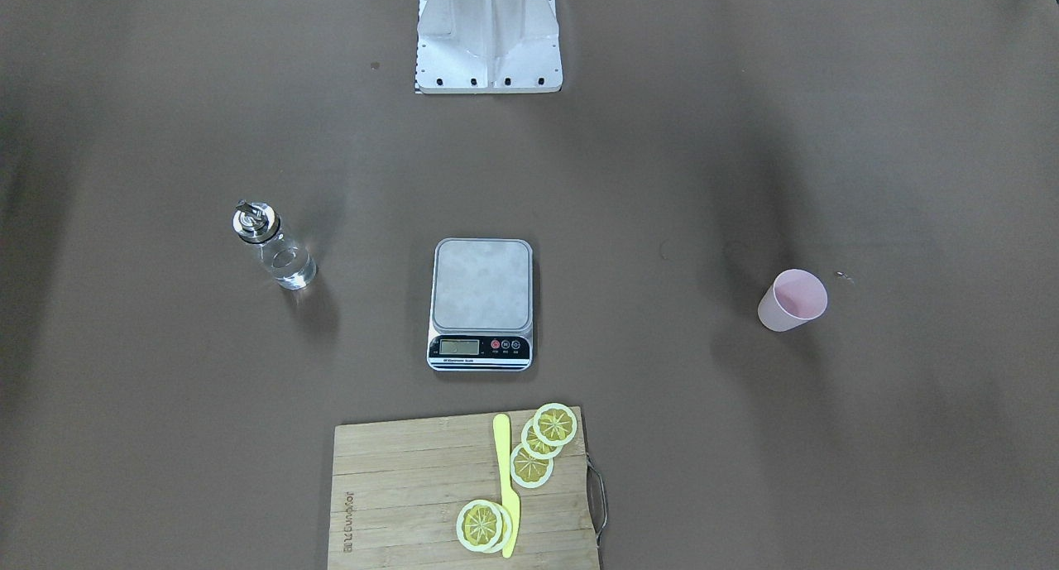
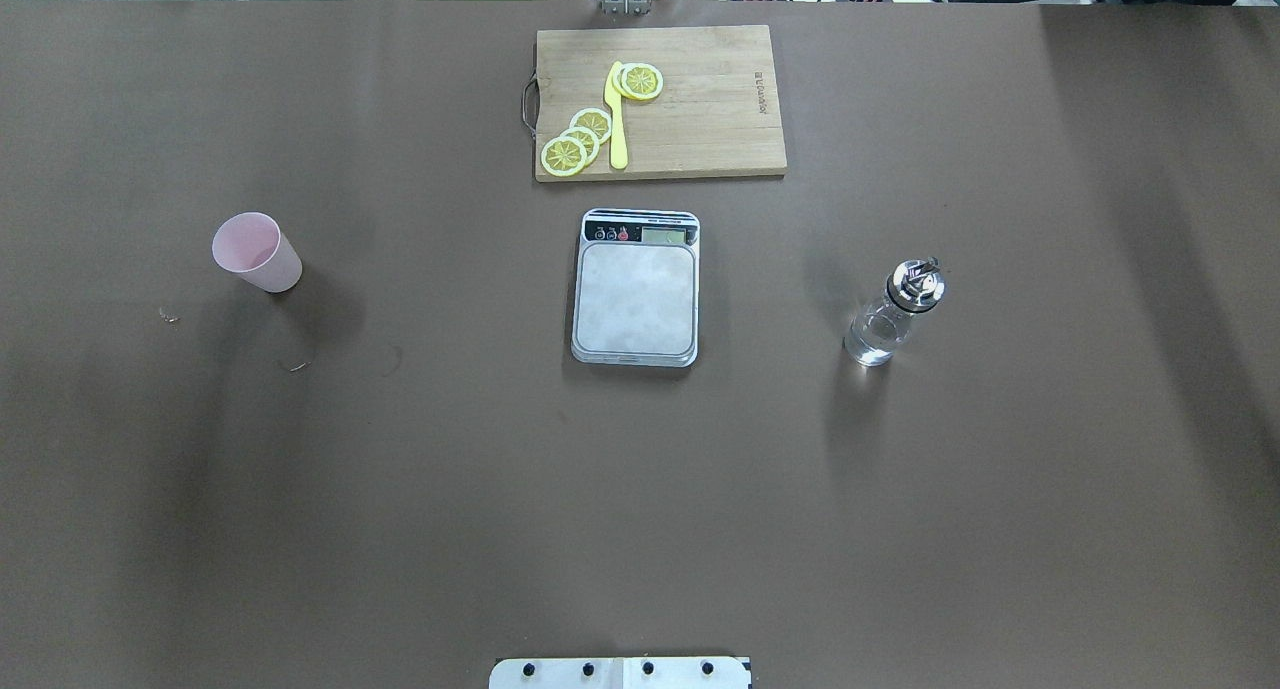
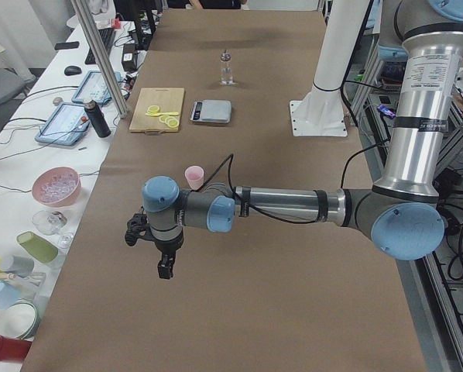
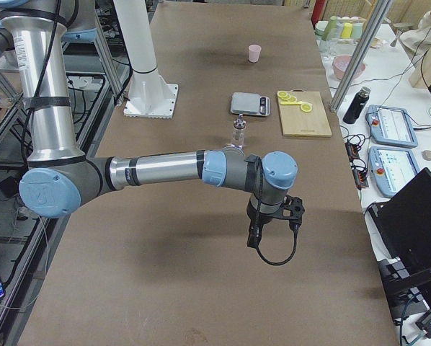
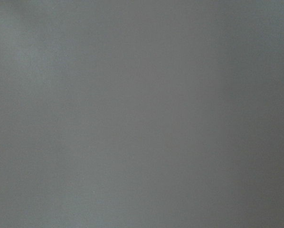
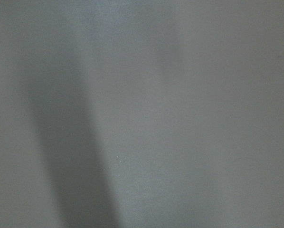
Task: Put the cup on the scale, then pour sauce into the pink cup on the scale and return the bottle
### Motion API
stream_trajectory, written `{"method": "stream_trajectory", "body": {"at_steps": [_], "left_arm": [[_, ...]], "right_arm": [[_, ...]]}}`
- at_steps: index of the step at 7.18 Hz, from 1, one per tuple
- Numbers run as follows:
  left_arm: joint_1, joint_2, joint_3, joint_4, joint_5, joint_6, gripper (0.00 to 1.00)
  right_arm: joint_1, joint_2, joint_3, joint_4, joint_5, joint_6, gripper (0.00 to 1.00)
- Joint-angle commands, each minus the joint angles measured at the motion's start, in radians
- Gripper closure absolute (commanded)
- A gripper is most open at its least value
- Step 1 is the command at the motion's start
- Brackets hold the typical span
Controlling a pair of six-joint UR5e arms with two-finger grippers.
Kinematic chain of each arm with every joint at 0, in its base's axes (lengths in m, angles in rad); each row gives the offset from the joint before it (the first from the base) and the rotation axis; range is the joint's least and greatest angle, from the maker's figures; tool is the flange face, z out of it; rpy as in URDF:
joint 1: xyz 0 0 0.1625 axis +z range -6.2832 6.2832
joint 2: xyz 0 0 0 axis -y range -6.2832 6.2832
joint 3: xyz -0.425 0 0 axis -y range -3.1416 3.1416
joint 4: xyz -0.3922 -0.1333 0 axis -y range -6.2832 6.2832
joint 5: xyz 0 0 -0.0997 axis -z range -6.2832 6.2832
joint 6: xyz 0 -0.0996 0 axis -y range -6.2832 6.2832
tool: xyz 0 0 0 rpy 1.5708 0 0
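Note:
The pale pink cup (image 2: 257, 253) stands upright on the brown table at the robot's left, but on the right in the front view (image 1: 792, 300). The scale (image 2: 636, 287) lies at the table's middle with its steel platform bare. The clear glass bottle (image 2: 893, 314) with a metal spout stands at the robot's right and holds clear sauce. My left gripper (image 3: 164, 267) hangs above the table beyond the cup, seen only in the left side view. My right gripper (image 4: 253, 241) hangs beyond the bottle, seen only in the right side view. I cannot tell whether either is open. Both wrist views show only bare table.
A wooden cutting board (image 2: 700, 119) with lemon slices (image 2: 577, 139) and a yellow knife (image 2: 617, 119) lies just beyond the scale. The robot's white base plate (image 1: 488, 36) stands at the near edge. Bowls, cups and tablets (image 3: 61, 124) sit on a side table.

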Motion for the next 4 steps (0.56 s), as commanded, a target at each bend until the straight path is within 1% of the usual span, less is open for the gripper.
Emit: {"method": "stream_trajectory", "body": {"at_steps": [1,2,3,4], "left_arm": [[0.000,-0.002,-0.020,0.000,-0.001,0.002,0.01],[0.005,-0.009,-0.039,-0.006,0.002,0.002,0.01],[0.030,-0.059,-0.040,-0.010,0.004,-0.006,0.01],[0.084,-0.110,-0.021,-0.003,0.007,-0.100,0.01]], "right_arm": [[0.000,0.001,0.004,0.000,0.000,0.000,0.00],[0.000,0.002,0.005,0.000,0.000,0.000,0.00],[0.000,0.001,0.019,0.001,-0.001,0.000,0.00],[-0.004,0.002,0.019,0.003,-0.006,0.000,0.00]]}}
